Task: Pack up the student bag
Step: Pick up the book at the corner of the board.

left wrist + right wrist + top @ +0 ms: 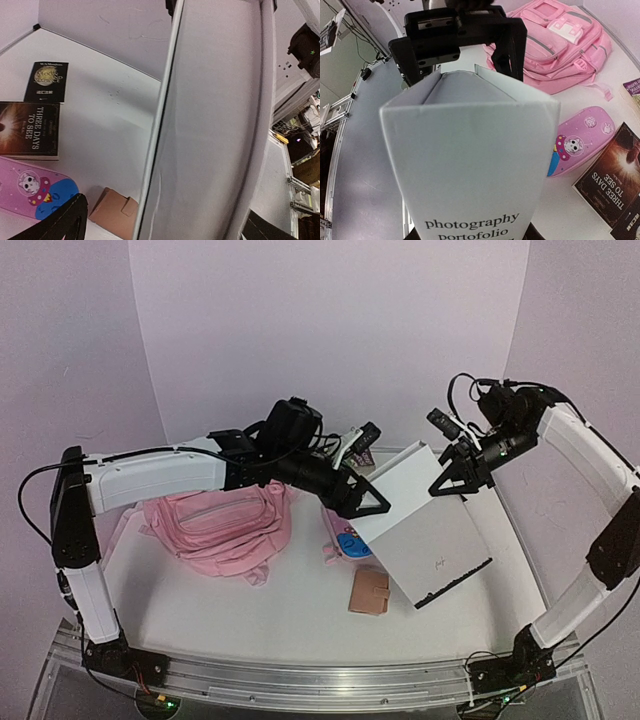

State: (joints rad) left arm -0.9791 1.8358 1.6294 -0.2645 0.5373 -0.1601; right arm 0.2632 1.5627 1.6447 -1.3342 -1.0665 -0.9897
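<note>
The student bag [225, 525] — soft, floppy pink fabric, probably light — lies flat on the desk [300, 635] at left, under the left arm [150, 475]; a strap or zip edge looks the surest hold. On the right gripper [458, 483] the jaws clamp a stiff white photography portfolio [425, 530]; on the left gripper [368, 502] they stand wide astride it. A pink pencil case [350, 543] lies between bag and portfolio.

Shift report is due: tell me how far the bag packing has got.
Nothing looks packed yet: the student bag lies flat, apart from the rest. In hand: the right claw grips the portfolio folder, held at a tilt; the left claw is open at its opposite edge. Left: folder, pencil case, books and wallet are all outside the bag.
</note>
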